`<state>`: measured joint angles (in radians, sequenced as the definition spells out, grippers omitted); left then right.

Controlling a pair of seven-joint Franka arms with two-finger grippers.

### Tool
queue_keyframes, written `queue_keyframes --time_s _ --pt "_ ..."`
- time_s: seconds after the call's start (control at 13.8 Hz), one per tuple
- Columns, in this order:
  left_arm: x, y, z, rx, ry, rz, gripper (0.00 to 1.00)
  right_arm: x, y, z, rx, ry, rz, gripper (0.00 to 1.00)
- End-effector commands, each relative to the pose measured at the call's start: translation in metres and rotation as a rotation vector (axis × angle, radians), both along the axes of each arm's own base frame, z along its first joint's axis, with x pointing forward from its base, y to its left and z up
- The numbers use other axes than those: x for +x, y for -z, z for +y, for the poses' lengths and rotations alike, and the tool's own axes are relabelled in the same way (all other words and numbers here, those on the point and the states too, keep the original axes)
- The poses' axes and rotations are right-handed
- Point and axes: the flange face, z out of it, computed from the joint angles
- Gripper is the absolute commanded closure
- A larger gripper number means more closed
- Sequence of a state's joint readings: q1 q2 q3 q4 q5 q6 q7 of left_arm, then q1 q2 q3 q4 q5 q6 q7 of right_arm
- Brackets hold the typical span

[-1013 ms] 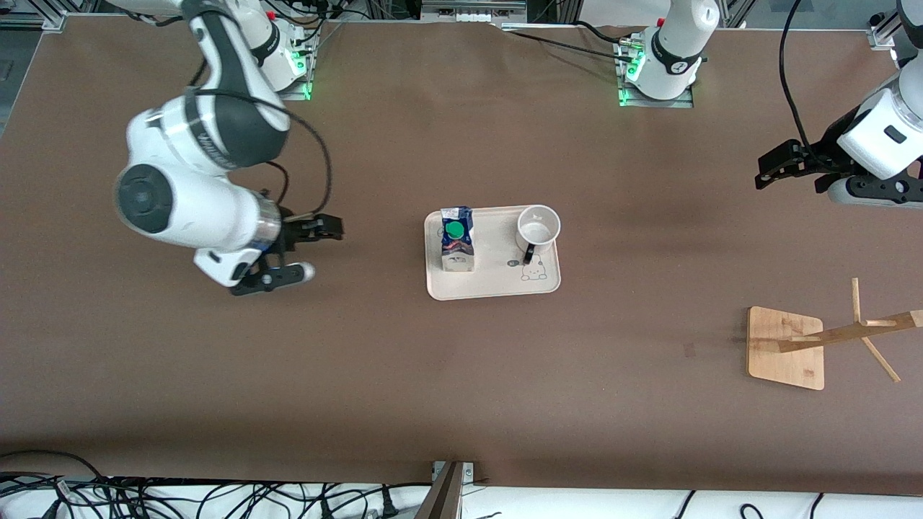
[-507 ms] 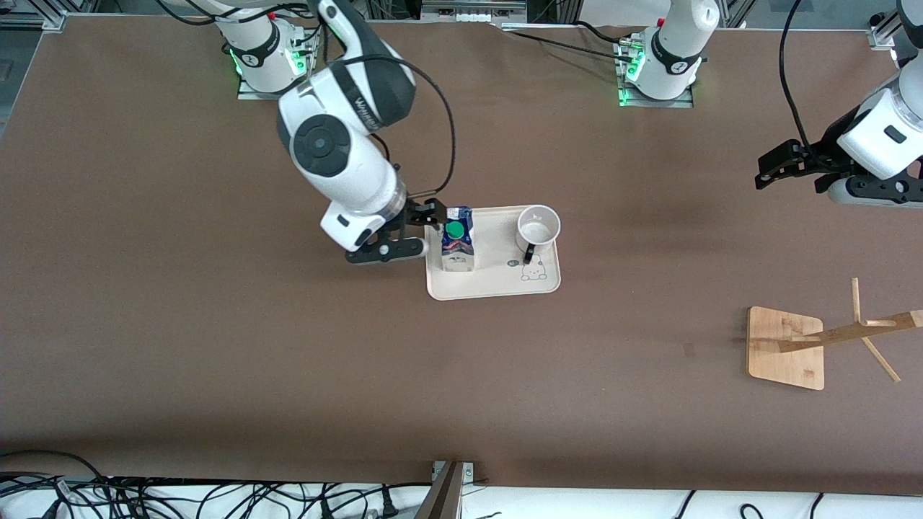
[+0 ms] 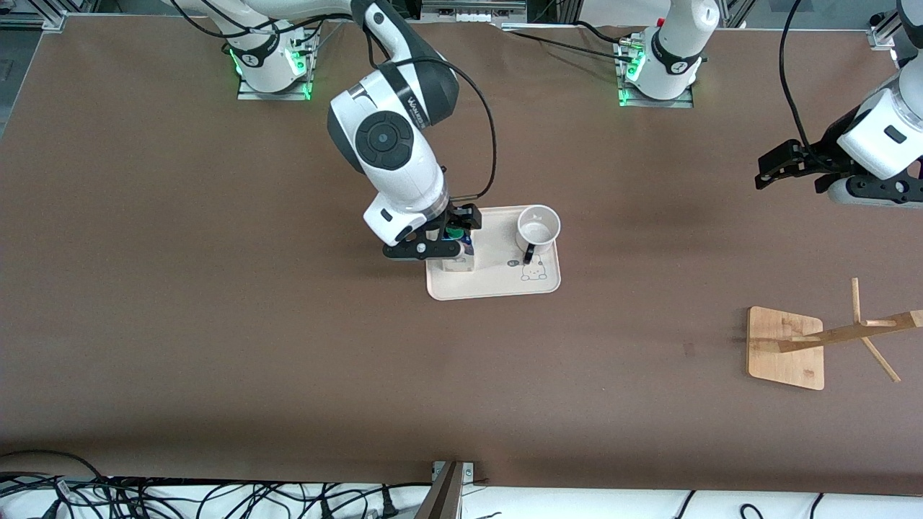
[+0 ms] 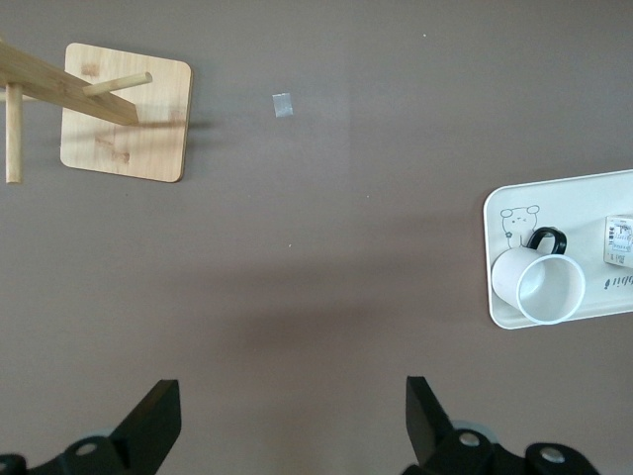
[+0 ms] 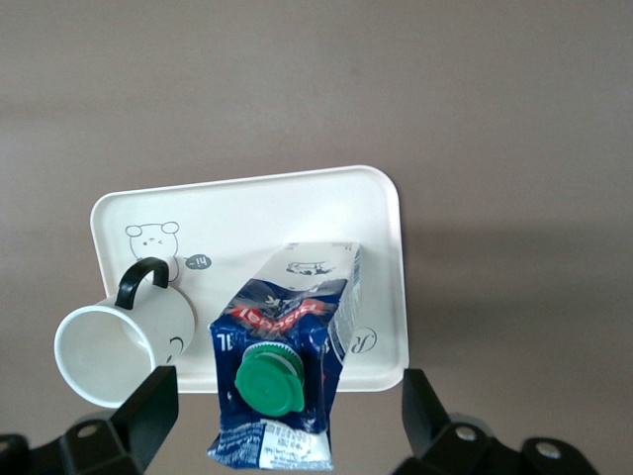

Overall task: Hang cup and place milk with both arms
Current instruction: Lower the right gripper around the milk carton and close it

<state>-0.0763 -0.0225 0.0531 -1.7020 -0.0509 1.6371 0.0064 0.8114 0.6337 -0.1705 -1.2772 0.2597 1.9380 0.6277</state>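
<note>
The milk (image 3: 459, 261), a blue and white carton with a green cap, stands upright on the cream tray (image 3: 497, 280) at the end toward the right arm. My right gripper (image 3: 447, 234) is open just over it, and in the right wrist view its fingers (image 5: 148, 411) stand on either side of the carton (image 5: 282, 327), apart from it. The cup (image 3: 538, 225), a white mug with a black handle, stands upright on the tray's other end and shows in the right wrist view (image 5: 119, 346). My left gripper (image 3: 782, 164) waits, open and empty (image 4: 292, 421), above the table at the left arm's end.
A wooden cup rack (image 3: 786, 348) with slanted pegs stands at the left arm's end, nearer the front camera, and shows in the left wrist view (image 4: 126, 111). A small tape mark (image 3: 689, 349) lies on the brown table beside it. Cables run along the table's edge nearest the front camera.
My right arm has swung in from the right arm's end of the table to over the milk on the tray. The left arm, cup, milk and tray have not moved.
</note>
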Motion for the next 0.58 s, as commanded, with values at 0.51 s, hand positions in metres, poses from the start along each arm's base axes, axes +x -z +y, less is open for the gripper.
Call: queue_keyframes --time_s 0.51 --pt "0.0 -0.007 0.002 -0.027 0.008 -0.012 0.0 -0.011 0.027 0.028 -0.002 -0.008 -0.012 0.0"
